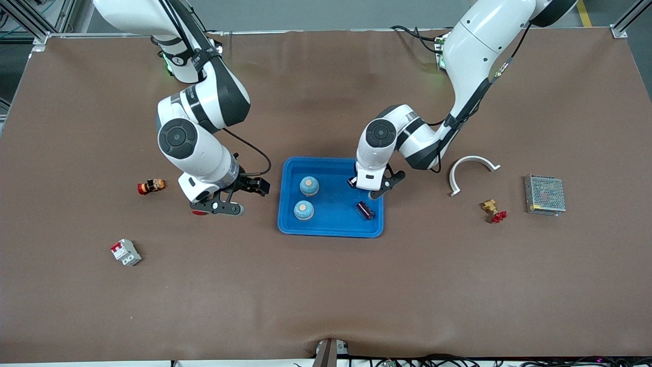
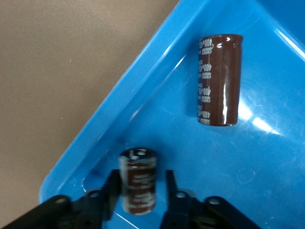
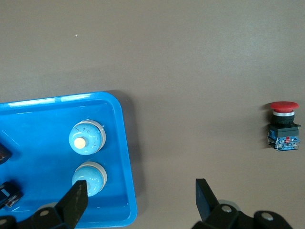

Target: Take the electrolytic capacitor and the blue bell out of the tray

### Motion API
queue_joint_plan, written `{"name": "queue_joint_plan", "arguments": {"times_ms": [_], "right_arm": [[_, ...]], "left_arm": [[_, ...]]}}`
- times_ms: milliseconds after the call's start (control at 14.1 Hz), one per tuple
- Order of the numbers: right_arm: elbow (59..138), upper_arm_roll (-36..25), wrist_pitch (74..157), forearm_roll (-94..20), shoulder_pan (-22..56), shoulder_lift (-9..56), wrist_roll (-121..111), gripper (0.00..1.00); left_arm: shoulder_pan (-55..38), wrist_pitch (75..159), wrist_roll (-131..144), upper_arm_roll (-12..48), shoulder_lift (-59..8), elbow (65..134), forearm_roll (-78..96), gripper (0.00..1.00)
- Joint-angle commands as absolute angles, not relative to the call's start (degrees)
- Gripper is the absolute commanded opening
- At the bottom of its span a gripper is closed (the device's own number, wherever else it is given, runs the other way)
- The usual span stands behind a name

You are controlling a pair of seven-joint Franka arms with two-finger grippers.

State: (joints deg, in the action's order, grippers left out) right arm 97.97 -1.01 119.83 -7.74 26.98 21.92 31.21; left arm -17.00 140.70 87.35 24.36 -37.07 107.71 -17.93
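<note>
Glossy brown electrolytic capacitor [image 2: 138, 181], rigid, light, probably slippery: your left gripper [image 2: 140, 193] clamps its round sides over the tray [image 2: 119, 100]; right gripper [image 3: 143, 198] waits, spread wide.

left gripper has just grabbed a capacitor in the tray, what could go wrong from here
1. The left gripper pinches a smooth round capacitor; it might twist or slip out on lifting.
2. It sits in the tray corner, so the rim may snag it.
3. A second capacitor lies loose nearby and could get bumped.
</note>
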Motion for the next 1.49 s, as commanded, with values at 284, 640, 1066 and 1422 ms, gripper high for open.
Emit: {"name": "queue_joint_plan", "arguments": {"times_ms": [284, 640, 1066, 1422], "right_arm": [[98.00, -1.58, 122.51, -7.73, 30.40, 23.11, 34.62, 1.00], [98.00, -1.67, 124.27, -7.38, 35.41, 25.13, 40.33, 1.00], [98.00, -1.67, 127.88, -0.27, 39.90, 28.47, 48.86, 1.00], [98.00, -1.67, 131.47, -0.18, 40.87, 31.28, 49.31, 1.00]], "left_arm": [[-17.14, 135.81, 89.03, 24.70, -32.36, 104.86, -18.81, 0.00], [-13.73, 125.97, 80.80, 24.70, -24.71, 104.59, -18.72, 0.00], [-3.98, 117.88, 60.43, 25.31, -19.43, 106.78, -18.11, 0.00], [6.31, 113.20, 42.66, 25.31, -17.41, 108.45, -17.67, 0.00]]}}
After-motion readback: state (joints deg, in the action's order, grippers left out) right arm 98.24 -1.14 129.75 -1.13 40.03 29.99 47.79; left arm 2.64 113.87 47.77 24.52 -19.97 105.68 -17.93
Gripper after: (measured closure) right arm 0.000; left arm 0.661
